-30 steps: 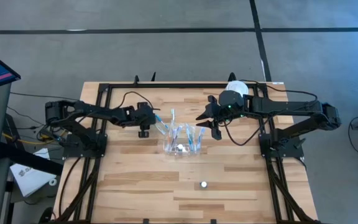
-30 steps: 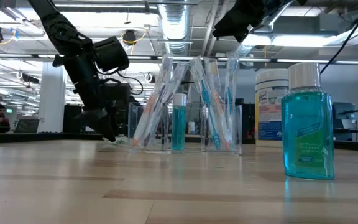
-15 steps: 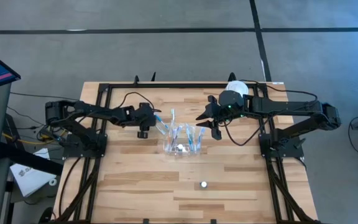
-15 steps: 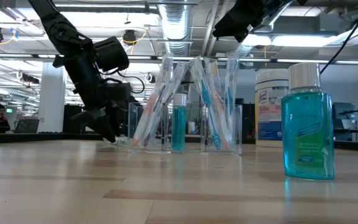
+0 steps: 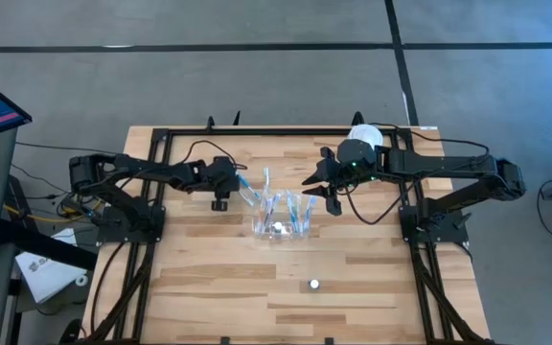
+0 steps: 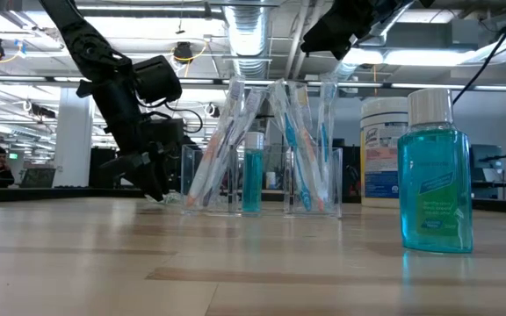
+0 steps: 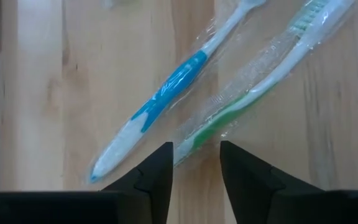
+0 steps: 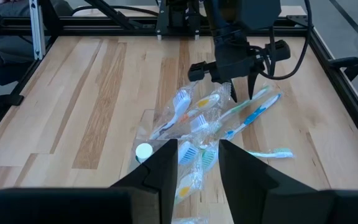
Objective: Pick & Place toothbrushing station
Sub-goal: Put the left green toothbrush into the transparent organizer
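Hovering left gripper point(image 7: 196, 177): two wrapped toothbrushes point(image 7: 166, 99) (blue, green).

Two matte-black jointed arms with black looping cables, each ending in a two-fingered gripper.

- A pale wooden tabletop point(image 5: 199, 278) of joined planks, with a dark frame along its edges.
- A clear holder point(image 6: 262, 180) stands near the middle, with wrapped toothbrushes point(image 6: 222, 140) leaning upright in it and a small tube point(image 6: 252, 173) of blue liquid.
- Two wrapped brushes lie flat beside it: one blue point(image 7: 160, 102), one green point(image 7: 253, 93).
- A teal mouthwash bottle point(image 6: 435, 173) with a white cap stands nearer the front.
- A white tub point(image 5: 366, 138) stands at the back right.
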### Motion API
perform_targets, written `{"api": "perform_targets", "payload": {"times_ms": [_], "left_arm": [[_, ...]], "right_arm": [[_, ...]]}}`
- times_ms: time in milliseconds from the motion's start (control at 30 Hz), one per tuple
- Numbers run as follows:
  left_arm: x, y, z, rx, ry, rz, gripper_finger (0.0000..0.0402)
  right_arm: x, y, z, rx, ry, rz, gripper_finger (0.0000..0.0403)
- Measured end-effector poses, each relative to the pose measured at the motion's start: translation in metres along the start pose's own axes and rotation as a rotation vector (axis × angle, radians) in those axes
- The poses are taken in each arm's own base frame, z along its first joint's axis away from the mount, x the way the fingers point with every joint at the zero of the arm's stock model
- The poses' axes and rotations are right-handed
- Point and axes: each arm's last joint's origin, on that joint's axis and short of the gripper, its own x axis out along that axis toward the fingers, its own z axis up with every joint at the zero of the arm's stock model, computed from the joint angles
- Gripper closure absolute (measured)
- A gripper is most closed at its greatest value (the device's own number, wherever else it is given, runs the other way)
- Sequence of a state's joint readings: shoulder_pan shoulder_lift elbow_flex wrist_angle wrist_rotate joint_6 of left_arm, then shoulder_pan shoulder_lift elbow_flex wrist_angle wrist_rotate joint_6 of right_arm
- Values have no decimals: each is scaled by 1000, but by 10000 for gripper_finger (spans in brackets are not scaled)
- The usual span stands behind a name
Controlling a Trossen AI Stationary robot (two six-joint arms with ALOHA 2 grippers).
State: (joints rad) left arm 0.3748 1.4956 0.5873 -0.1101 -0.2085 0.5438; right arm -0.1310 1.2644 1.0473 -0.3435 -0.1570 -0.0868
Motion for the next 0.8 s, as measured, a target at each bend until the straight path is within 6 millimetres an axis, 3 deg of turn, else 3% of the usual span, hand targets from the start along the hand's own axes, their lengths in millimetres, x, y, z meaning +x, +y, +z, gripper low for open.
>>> {"api": "perform_targets", "payload": {"times_ms": [433, 800], "left_arm": [[1, -3, 0, 1, -13, -43, 394], [-2, -6, 3, -125, -22, -44, 401]], "right_arm": [[0, 0, 0, -1, 0, 1, 295], [0, 0, 0, -3, 0, 1, 295]]}}
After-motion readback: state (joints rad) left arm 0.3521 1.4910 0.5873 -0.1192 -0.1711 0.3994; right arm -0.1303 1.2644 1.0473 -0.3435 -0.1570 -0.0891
